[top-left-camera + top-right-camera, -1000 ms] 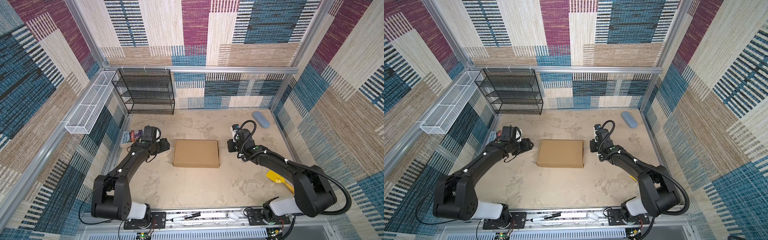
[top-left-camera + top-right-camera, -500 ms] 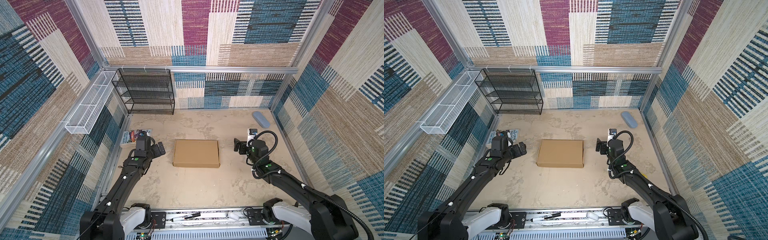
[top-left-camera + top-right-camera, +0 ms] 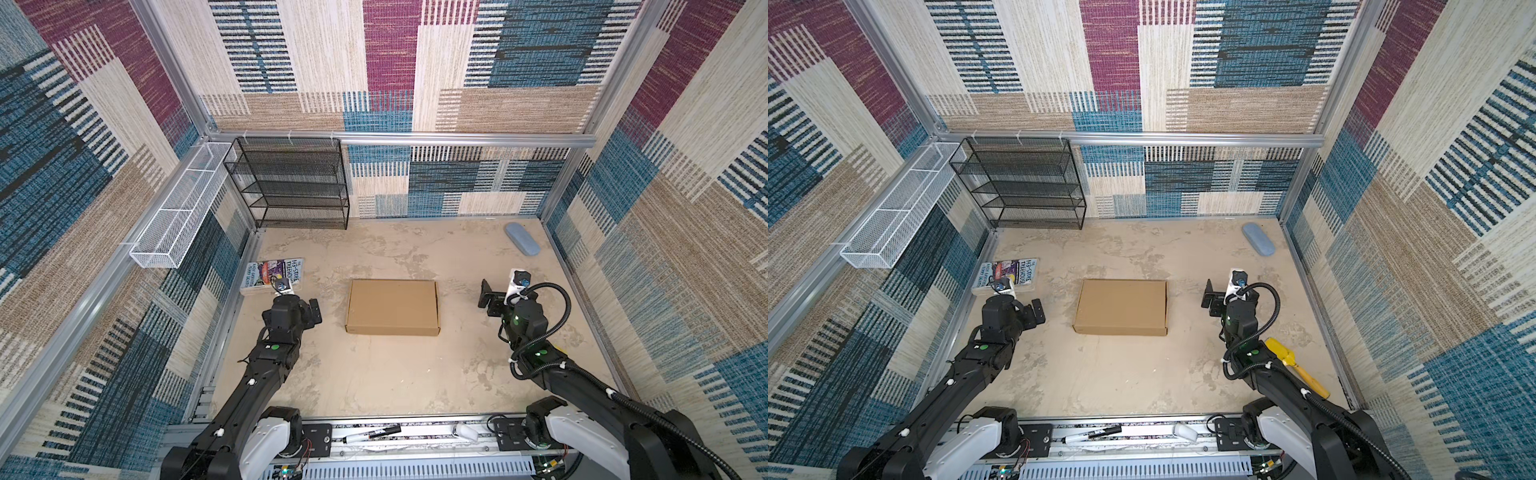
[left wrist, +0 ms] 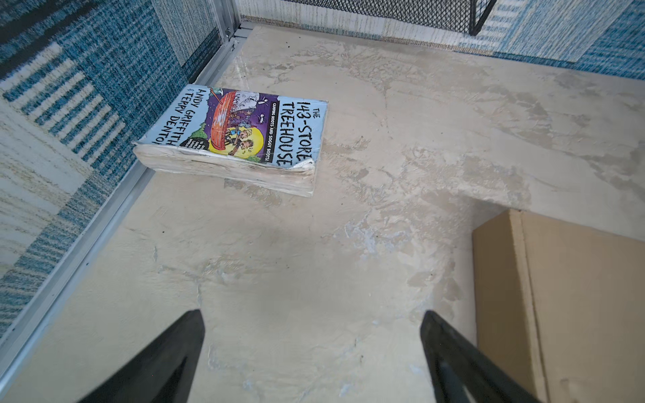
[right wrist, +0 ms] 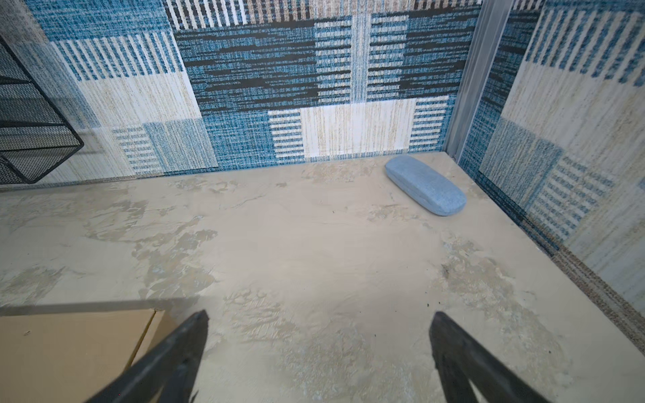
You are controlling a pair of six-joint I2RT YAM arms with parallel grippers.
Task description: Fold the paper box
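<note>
Closest to me, what looks like a yellow scoop (image 3: 1283, 357) lies on the desk (image 3: 374, 374) beside my right arm. If that elbow drops as it moves, I judge it could sweep the scoop along.

My left tool (image 4: 310, 314) hangs with its jaws wide apart and nothing between them. My right tool (image 5: 319, 314) is spread and empty too.

Between them, at the middle of the desk, the paper box (image 3: 392, 306) lies flat and closed, a shallow brown mailer that touches neither tool. To me the folding looks done.

The main risk I see is the lid. I can't see any tab locking it, so the cardboard could spring up once nothing presses on it. The other risk is a careless swing, since either open jaw could catch a box edge and shove or twist it.

Just beyond my left tool a book (image 4: 237, 129) lies by the wall, close enough to be nudged. Farther off, a blue case (image 5: 425, 185) rests in the far corner and a black mesh rack (image 3: 291, 183) stands against the back wall, both well clear.
</note>
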